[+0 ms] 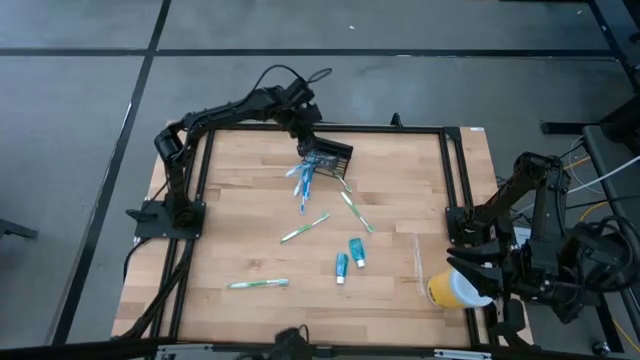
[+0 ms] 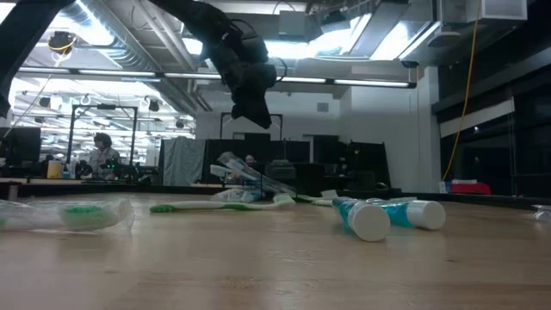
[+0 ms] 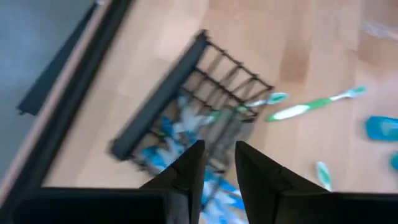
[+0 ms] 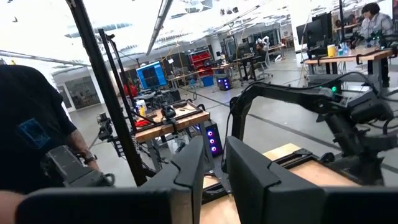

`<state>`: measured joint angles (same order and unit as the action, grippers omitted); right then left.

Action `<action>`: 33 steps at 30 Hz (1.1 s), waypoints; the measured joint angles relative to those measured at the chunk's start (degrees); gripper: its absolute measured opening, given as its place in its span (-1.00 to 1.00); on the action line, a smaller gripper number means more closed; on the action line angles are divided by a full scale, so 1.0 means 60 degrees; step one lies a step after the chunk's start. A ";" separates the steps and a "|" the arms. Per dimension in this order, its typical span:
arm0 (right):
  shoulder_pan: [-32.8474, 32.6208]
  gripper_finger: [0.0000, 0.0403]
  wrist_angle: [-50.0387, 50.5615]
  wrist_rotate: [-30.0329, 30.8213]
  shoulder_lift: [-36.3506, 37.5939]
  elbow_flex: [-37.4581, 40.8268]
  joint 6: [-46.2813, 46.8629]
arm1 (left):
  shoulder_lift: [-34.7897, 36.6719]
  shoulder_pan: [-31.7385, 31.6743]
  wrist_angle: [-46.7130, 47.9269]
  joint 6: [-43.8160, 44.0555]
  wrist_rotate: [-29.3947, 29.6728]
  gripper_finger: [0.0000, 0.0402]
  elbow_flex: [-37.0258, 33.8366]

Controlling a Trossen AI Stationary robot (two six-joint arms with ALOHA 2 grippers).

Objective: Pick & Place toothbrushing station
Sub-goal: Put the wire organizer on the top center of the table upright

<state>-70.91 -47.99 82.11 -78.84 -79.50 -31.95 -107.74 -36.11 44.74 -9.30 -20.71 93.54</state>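
Note:
The toothbrushing station (image 1: 335, 160), a low black wire-mesh holder, lies at the table's far middle. Several blue toothbrushes (image 1: 303, 182) stick out of it toward the near side and rest on the wood. The left wrist view shows the holder (image 3: 205, 87) and the blue brushes (image 3: 166, 134) below my fingers. My left gripper (image 1: 308, 142) hangs open above the holder's left end, clear of it (image 2: 256, 116). My right gripper (image 4: 214, 146) is raised at the table's near right corner, pointing level, open by a narrow gap with nothing between its fingers.
Three green toothbrushes (image 1: 305, 228), (image 1: 355, 212), (image 1: 258, 284) and two teal toothpaste tubes (image 1: 341, 265), (image 1: 356, 250) lie loose on the wood. A yellow cup with a white lid (image 1: 445, 290) shows under the right arm. A black rail frame (image 1: 452, 170) borders the table.

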 joint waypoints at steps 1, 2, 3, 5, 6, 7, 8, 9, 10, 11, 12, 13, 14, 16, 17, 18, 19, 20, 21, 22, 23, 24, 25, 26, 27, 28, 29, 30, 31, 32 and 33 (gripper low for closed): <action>0.0000 -0.65 -0.0004 0.0000 0.0009 0.0000 -0.0077 | 0.0000 0.0130 0.0005 0.0004 -0.0089 -0.55 -0.0003; 0.0000 -0.65 -0.0004 0.0000 0.0016 0.0000 -0.0210 | 0.0000 0.0283 0.0004 -0.0004 -0.0188 -0.53 -0.0005; -0.0005 -0.65 -0.0003 0.0000 0.0016 0.0000 -0.0326 | 0.0001 0.0474 0.0001 -0.0043 -0.0221 -0.52 -0.0007; -0.0067 -0.65 0.0000 0.0000 0.0030 0.0000 -0.0546 | 0.0020 0.0895 -0.0001 -0.0224 -0.0210 -0.51 -0.0011; -0.0113 -0.65 0.0004 0.0000 0.0057 0.0000 -0.0662 | 0.0032 0.1109 -0.0038 -0.0276 -0.0203 -0.51 -0.0011; -0.0155 -0.65 0.0002 0.0000 0.0103 0.0000 -0.0790 | 0.0036 0.1307 -0.0124 -0.0283 -0.0168 -0.51 -0.0011; -0.0195 -0.65 -0.0003 0.0000 0.0148 0.0000 -0.0955 | 0.0038 0.1467 -0.0226 -0.0201 -0.0147 -0.51 -0.0011; -0.0230 -0.65 -0.0006 -0.0001 0.0195 0.0000 -0.1129 | 0.0040 0.1613 -0.0366 -0.0043 -0.0141 -0.52 -0.0011; -0.0276 -0.65 -0.0005 0.0000 0.0232 0.0000 -0.1331 | 0.0040 0.1717 -0.0597 0.0135 -0.0129 -0.52 -0.0015; -0.0330 -0.65 0.0000 0.0006 0.0261 0.0000 -0.1555 | 0.0040 0.1781 -0.0857 0.0318 -0.0122 -0.53 -0.0015; -0.0392 -0.65 0.0006 0.0061 0.0295 0.0001 -0.1772 | 0.0041 0.1848 -0.1172 0.0472 -0.0108 -0.54 -0.0015; -0.0463 -0.65 0.0004 0.0175 0.0344 0.0003 -0.1974 | 0.0075 0.1902 -0.1474 0.0631 -0.0108 -0.54 -0.0018; -0.0537 -0.65 0.0000 0.0330 0.0398 0.0000 -0.2169 | 0.0140 0.1930 -0.1713 0.0802 -0.0115 -0.55 -0.0024; -0.0721 -0.65 -0.0007 0.0684 0.0512 0.0000 -0.2600 | 0.0342 0.2010 -0.2425 0.1123 -0.0140 -0.55 -0.0025; -0.0808 -0.65 0.0000 0.0802 0.0560 0.0001 -0.2819 | 0.0485 0.2021 -0.2668 0.1270 -0.0141 -0.55 -0.0025; -0.0901 -0.65 0.0006 0.0864 0.0613 0.0003 -0.3026 | 0.0645 0.2030 -0.2856 0.1316 -0.0151 -0.55 -0.0025; -0.0990 -0.65 0.0007 0.0891 0.0675 0.0004 -0.3226 | 0.0801 0.2032 -0.3062 0.1329 -0.0154 -0.55 -0.0025; -0.1072 -0.65 0.0009 0.0896 0.0746 0.0004 -0.3398 | 0.0988 0.2030 -0.3152 0.1328 -0.0139 -0.55 -0.0025; -0.1145 -0.65 0.0005 0.0895 0.0817 0.0004 -0.3556 | 0.1184 0.2004 -0.3147 0.1323 -0.0085 -0.55 -0.0037; -0.1219 -0.65 0.0056 0.0896 0.0902 0.0004 -0.3644 | 0.1399 0.1969 -0.3162 0.1300 0.0012 -0.55 -0.0070; -0.1294 -0.65 0.0170 0.0898 0.0983 0.0004 -0.3686 | 0.1598 0.1933 -0.3184 0.1274 0.0081 -0.56 -0.0123; -0.1352 -0.65 0.0296 0.0890 0.1055 0.0022 -0.3691 | 0.1827 0.1898 -0.3222 0.1243 0.0207 -0.56 -0.0226; -0.1397 -0.65 0.0391 0.0892 0.1124 0.0075 -0.3710 | 0.2073 0.1847 -0.3265 0.1226 0.0303 -0.56 -0.0382; -0.1406 -0.65 0.0408 0.0887 0.1189 0.0147 -0.3715 | 0.2318 0.1801 -0.3351 0.1224 0.0382 -0.56 -0.0580; -0.1406 -0.65 0.0410 0.0841 0.1255 0.0252 -0.3715 | 0.2549 0.1778 -0.3546 0.1268 0.0418 -0.56 -0.0783; -0.1406 -0.65 0.0408 0.0757 0.1310 0.0363 -0.3715 | 0.2797 0.1729 -0.3734 0.1358 0.0434 -0.56 -0.1010; -0.1403 -0.65 0.0412 0.0632 0.1379 0.0489 -0.3708 | 0.3079 0.1681 -0.3883 0.1456 0.0428 -0.56 -0.1278; -0.1382 -0.65 0.0412 0.0529 0.1458 0.0643 -0.3663 | 0.3352 0.1669 -0.4022 0.1546 0.0435 -0.56 -0.1557; -0.1351 -0.65 0.0415 0.0443 0.1551 0.0807 -0.3543 | 0.3640 0.1668 -0.4186 0.1619 0.0449 -0.56 -0.1863; -0.1311 -0.65 0.0415 0.0410 0.1647 0.0979 -0.3405 | 0.3932 0.1664 -0.4371 0.1694 0.0481 -0.56 -0.2187; -0.1265 -0.65 0.0406 0.0408 0.1747 0.1159 -0.3249 | 0.4249 0.1667 -0.4557 0.1810 0.0510 -0.56 -0.2534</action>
<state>-78.50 -45.55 84.55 -68.35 -72.55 -51.44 -82.25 -26.11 17.40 1.56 -17.66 78.33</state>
